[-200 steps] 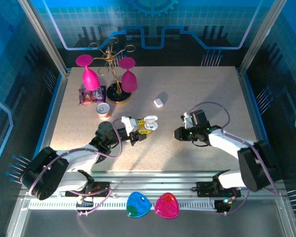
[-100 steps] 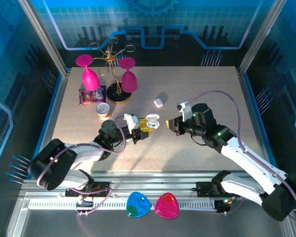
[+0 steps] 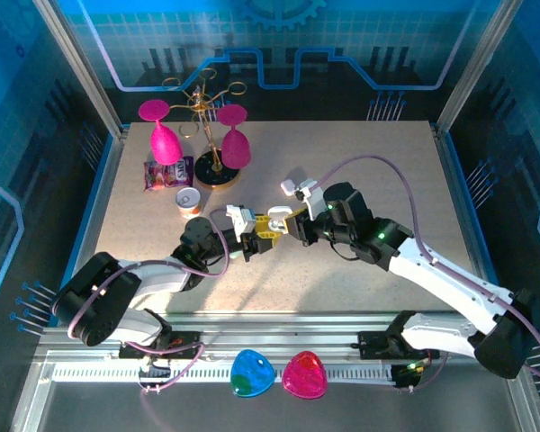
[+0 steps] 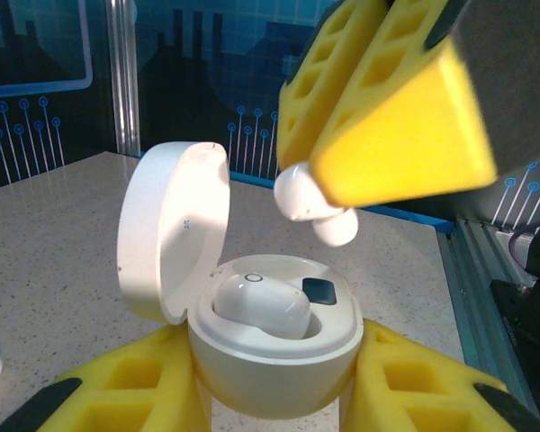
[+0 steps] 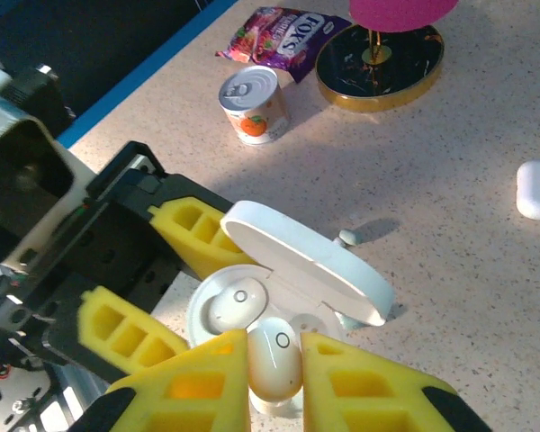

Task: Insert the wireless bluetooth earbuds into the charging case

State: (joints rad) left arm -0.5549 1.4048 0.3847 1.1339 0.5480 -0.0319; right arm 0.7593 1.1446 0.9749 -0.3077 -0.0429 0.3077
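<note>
Left tool [image 4: 272, 400] is clenched on the round white plastic charging case [image 4: 252, 364] at lower centre of its wrist view, with the lid [image 4: 175, 234] open and one small white earbud [image 4: 261, 304] seated inside. Right tool [image 5: 274, 382] pinches a second white earbud [image 5: 274, 360] just above the case's free socket, clear of it, over the speckled bench [image 5: 450, 144].

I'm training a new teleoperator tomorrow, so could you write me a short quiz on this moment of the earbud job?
1. True or false: the charging case, gripped by the left gripper, has its lid shut.
2. The earbud held by the right gripper is: A) above the open case, B) seated in it, C) lying loose.
3. How many earbuds sit inside the case?
Key: 1 false, the lid stands open; 2 A; 3 one, the seated earbud.
</note>
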